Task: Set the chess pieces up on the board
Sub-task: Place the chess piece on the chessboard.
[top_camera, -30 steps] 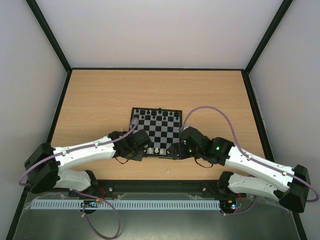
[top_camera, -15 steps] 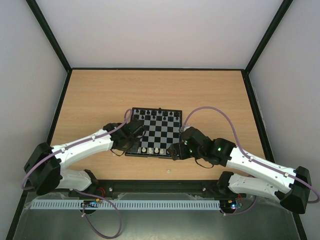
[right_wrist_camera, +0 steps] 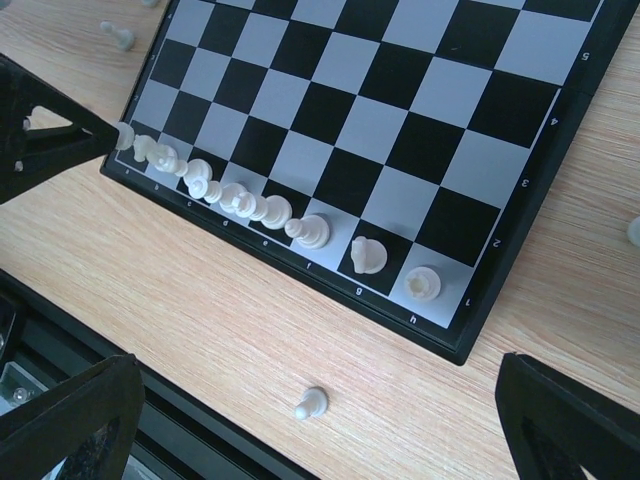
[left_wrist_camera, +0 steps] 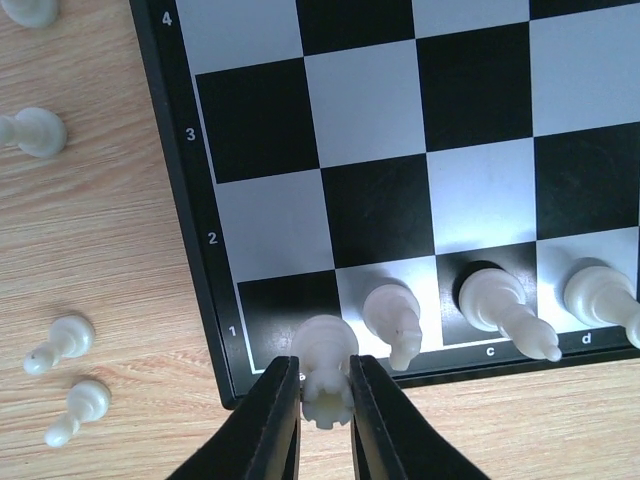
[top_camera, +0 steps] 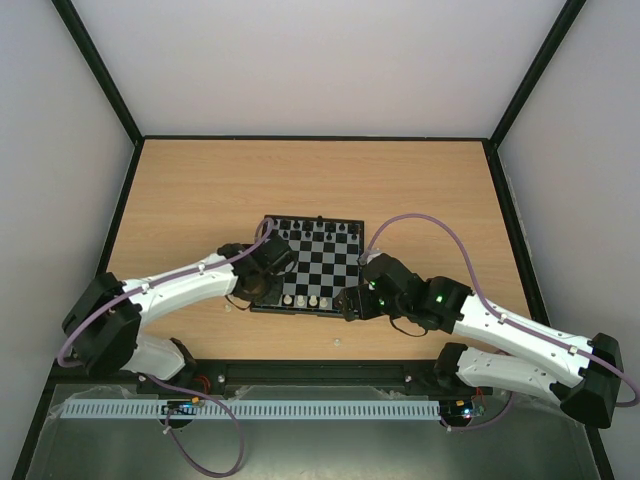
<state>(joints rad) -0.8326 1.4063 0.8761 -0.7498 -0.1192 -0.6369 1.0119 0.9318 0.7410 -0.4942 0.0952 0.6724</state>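
Observation:
The board (top_camera: 325,262) lies mid-table, with black chess pieces (top_camera: 310,226) along its far rank and white ones (right_wrist_camera: 245,203) along the near rank. My left gripper (left_wrist_camera: 326,418) is shut on a white rook (left_wrist_camera: 325,350) over the near-left corner square of the board (left_wrist_camera: 190,230). A white knight (left_wrist_camera: 393,312) stands on the neighbouring square. In the top view the left gripper (top_camera: 262,284) sits at that corner. My right gripper (right_wrist_camera: 318,375) is open and hovers over the table off the board's near-right corner (right_wrist_camera: 455,345), above a loose white pawn (right_wrist_camera: 312,403).
Loose white pawns lie on the wood left of the board (left_wrist_camera: 40,132) (left_wrist_camera: 60,342) (left_wrist_camera: 78,405). Another pawn (right_wrist_camera: 120,38) lies by the left edge and one (right_wrist_camera: 633,232) to the right. A black rail (top_camera: 320,372) runs along the table's near edge.
My left gripper has shifted left with the rook in it and settled at the near-left corner square. The right arm has stayed still.

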